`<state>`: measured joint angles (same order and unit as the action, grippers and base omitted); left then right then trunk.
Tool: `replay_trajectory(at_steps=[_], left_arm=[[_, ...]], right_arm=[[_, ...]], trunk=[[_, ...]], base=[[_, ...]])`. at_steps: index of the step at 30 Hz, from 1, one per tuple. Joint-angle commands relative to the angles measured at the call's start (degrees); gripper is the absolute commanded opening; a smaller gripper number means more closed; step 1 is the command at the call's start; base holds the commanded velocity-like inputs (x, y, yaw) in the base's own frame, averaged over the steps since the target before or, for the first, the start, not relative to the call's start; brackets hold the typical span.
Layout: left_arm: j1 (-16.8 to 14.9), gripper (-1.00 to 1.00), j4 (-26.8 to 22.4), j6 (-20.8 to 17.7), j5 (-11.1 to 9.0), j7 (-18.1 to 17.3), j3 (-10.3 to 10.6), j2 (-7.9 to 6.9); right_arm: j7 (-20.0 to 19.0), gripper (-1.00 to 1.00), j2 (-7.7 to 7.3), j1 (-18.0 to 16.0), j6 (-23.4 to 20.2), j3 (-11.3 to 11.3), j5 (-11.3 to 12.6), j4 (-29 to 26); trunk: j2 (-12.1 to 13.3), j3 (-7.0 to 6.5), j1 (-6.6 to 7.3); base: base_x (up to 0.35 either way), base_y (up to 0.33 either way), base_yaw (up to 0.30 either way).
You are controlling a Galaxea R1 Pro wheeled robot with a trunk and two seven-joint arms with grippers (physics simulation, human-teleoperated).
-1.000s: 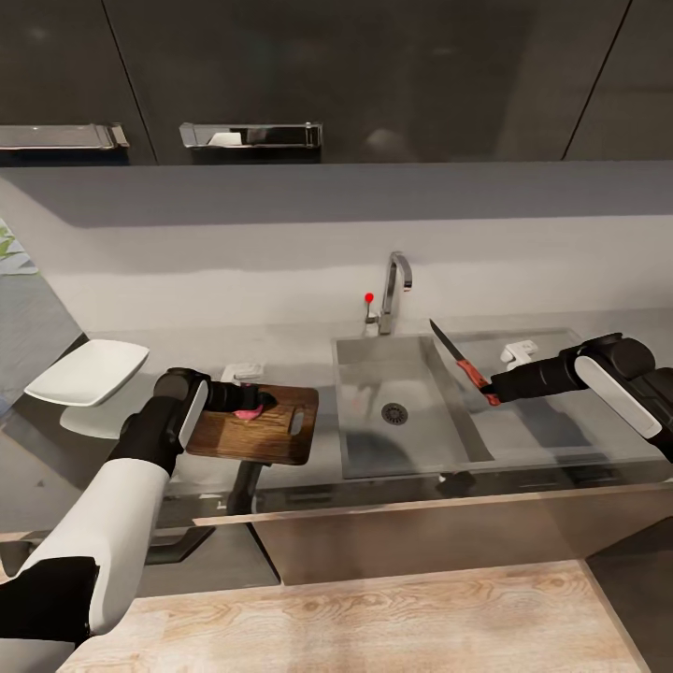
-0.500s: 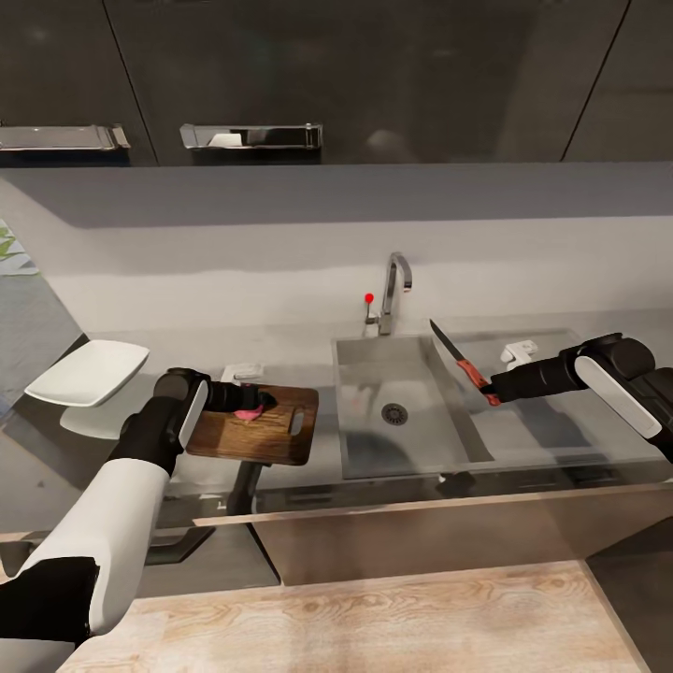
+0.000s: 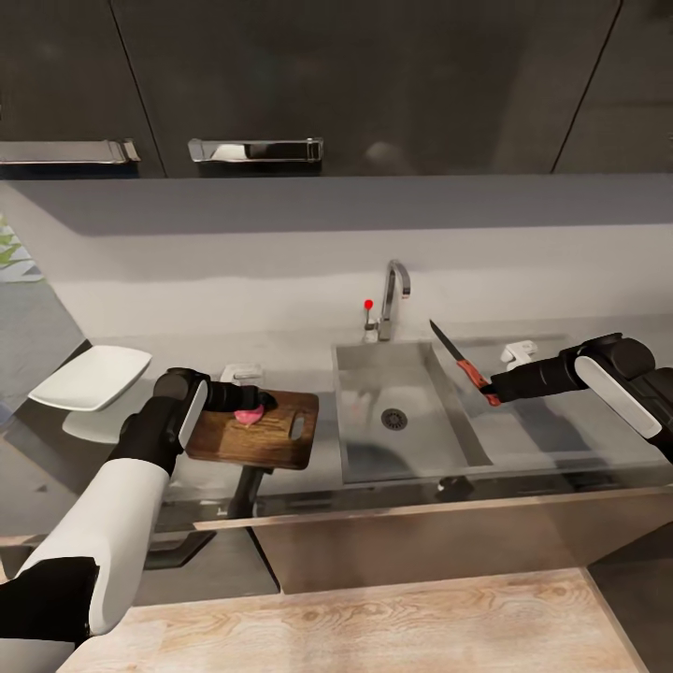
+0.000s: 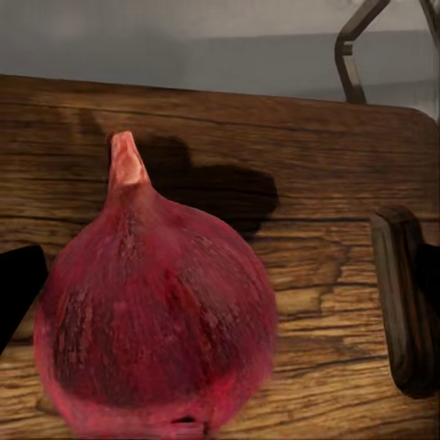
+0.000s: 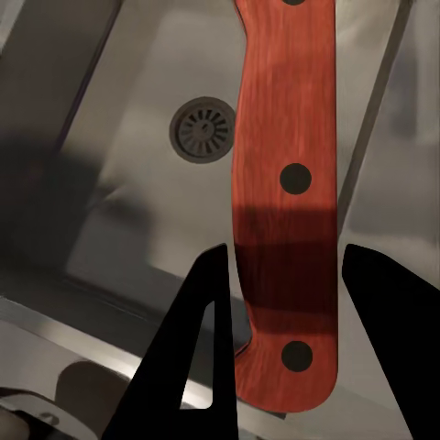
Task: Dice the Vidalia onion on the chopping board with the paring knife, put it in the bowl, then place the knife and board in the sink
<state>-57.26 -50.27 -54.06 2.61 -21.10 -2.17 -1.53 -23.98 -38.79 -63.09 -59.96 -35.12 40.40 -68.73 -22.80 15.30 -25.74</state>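
The dark reddish Vidalia onion (image 3: 248, 415) (image 4: 156, 312) rests on the dark-brown chopping board (image 3: 266, 437) (image 4: 321, 137), which lies on the grey countertop (image 3: 187, 360) left of the sink (image 3: 360, 449). My left gripper (image 3: 254, 404) reaches over the board and is open around the onion; one dark fingertip (image 4: 18, 284) shows against the onion's side. My right gripper (image 3: 490, 389) (image 5: 289, 339) hovers over the sink's right rim, shut on the reddish-brown handle of the paring knife (image 3: 458, 360) (image 5: 289, 183), blade pointing up and away. The white bowl (image 3: 91, 377) sits at the far left.
A bent chrome tap (image 3: 393, 294) and red knob (image 3: 369, 304) stand behind the basin, whose drain (image 3: 394, 418) (image 5: 203, 128) is bare. Small white items lie behind the board (image 3: 241, 372) and right of the sink (image 3: 517, 352). Dark wall cabinets hang above; wooden floor lies below the counter front.
The whole head view has shifted slightly, so the camera moved. Both arms and the knife moved with it; the onion and the board keep their places.
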Motion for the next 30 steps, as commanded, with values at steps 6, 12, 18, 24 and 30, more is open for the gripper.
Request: replay_trajectory(at_steps=[6,12,18,24,30], left_arm=[[-0.05,1.00,-0.13,-0.17,0.29,-0.35,-0.11,-0.05],[-0.05,1.00,-0.33,-0.17,0.29,-0.35,-0.11,-0.06],[-0.06,1.00,-0.37,-0.17,0.29,-0.35,-0.10,-0.06],[-0.06,1.00,-0.36,-0.17,0.29,-0.35,-0.11,-0.06],[-0.05,1.00,-0.47,-0.17,0.30,-0.35,-0.13,-0.06]], right_arm=[[-0.63,-1.00,-0.03,-0.11,-0.04,-0.12,-0.54,-0.01],[-0.63,-1.00,0.02,-0.11,-0.04,-0.12,-0.50,-0.01],[-0.63,-1.00,0.03,-0.11,-0.04,-0.12,-0.50,-0.01],[-0.63,-1.00,0.03,-0.11,-0.04,-0.12,-0.50,-0.01],[-0.63,-1.00,0.03,-0.11,-0.04,-0.12,-0.50,-0.01]], trunk=[[-0.11,-0.45,-0.04],[-0.11,-1.01,-0.04],[-0.11,-1.58,-0.04],[-0.11,-2.14,-0.04],[-0.11,-2.71,-0.04]], base=[[0.000,0.000,0.000],[0.000,0.000,0.044],[0.000,0.000,0.086],[0.000,0.000,0.086],[0.000,0.000,0.085]])
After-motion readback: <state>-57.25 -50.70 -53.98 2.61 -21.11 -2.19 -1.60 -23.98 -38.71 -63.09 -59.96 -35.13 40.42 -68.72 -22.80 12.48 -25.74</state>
